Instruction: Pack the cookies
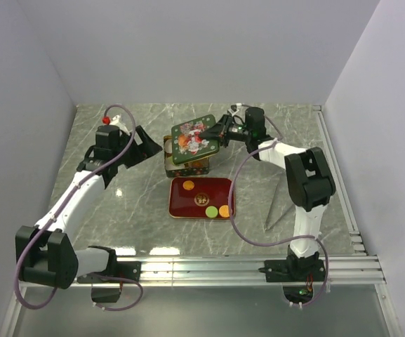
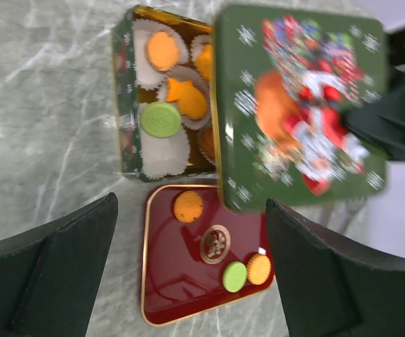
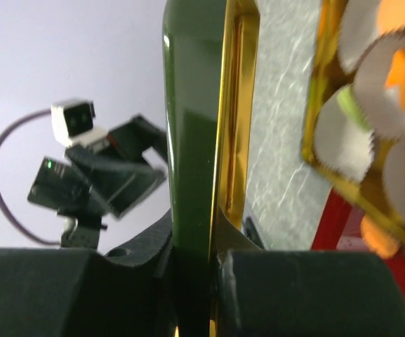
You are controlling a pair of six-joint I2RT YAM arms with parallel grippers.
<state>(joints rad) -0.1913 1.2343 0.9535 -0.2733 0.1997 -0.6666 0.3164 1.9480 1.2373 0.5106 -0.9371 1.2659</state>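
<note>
The right gripper (image 1: pixel 220 133) is pinching one edge of the green lid (image 1: pixel 194 135), holding it tilted over the tin (image 2: pixel 123 105). The left gripper (image 1: pixel 149 145) hangs off to the tin's left, fingers spread wide and holding nothing. Some cookies (image 2: pixel 163 49) sit in paper cups (image 2: pixel 166 156) inside the tin, but three more lie on the red tray (image 2: pixel 181 295) just beside it, so if the lid goes on now they're shut out. With so thin an edge grip, that lid could also twist, slip, or land crooked on the rim.
</note>
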